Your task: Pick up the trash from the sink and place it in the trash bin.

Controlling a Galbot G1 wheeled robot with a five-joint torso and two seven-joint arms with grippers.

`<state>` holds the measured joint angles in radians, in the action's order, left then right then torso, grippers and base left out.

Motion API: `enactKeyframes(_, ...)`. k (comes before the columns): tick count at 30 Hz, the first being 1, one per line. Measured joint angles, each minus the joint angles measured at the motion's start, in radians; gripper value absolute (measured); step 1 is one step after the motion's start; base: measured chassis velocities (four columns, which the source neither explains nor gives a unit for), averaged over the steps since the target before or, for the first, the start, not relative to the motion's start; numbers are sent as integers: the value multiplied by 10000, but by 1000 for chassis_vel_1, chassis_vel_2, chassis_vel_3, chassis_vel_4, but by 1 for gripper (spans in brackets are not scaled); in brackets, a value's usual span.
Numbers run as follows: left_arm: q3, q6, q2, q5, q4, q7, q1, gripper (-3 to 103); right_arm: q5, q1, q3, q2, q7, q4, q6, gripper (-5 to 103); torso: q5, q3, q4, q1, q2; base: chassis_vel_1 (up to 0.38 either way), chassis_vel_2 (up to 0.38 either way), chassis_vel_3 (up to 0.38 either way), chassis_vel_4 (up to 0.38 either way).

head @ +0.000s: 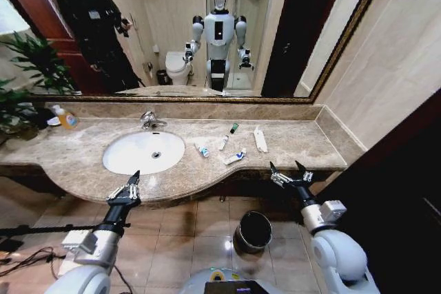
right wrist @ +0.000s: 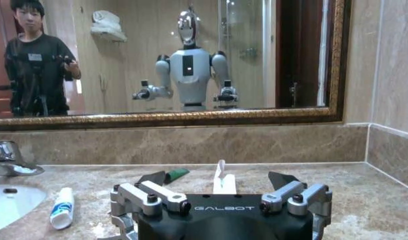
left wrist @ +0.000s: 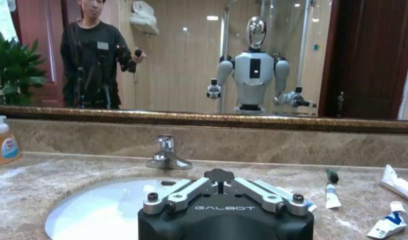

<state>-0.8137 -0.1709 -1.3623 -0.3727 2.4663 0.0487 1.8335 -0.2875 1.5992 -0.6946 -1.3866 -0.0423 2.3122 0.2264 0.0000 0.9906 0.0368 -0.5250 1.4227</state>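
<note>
— Where are the two hands?
— The left hand [head: 132, 182] sits lower left of the head view, at the front edge of the tabletop [head: 303, 144] just before the sink [head: 143, 151]; its fingers are pressed together and hold nothing. The right hand [head: 289, 172] is lower right, at the tabletop's front edge, fingers spread wide and empty.
— And the trash?
— All on the marble right of the sink, centre of the frame: a white tube with a blue end [head: 202, 150] nearest the basin, a second small tube [head: 223, 142] beside it, a crumpled white-and-blue tube [head: 235, 157] toward the front, a tiny dark green piece [head: 234, 127] farther back, and a long flat white packet [head: 260, 139] to the right.
— The trash bin?
— The trash bin [head: 253, 231] stands on the floor, bottom centre, between the two arms. A yellow-orange soap bottle [head: 66, 118] is at the far left.
</note>
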Motion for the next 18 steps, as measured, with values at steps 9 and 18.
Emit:
enactKeyframes(9,0,0,0,0,0,0,0,0,-104,-41,6,214,52,-156,-76,100,0,0,0,0,0,0,0,0,0)
enactKeyframes(18,0,0,0,0,0,0,0,0,-160,-331,154,347,179,-297,-3,100,0,0,0,0,0,0,0,0,0)
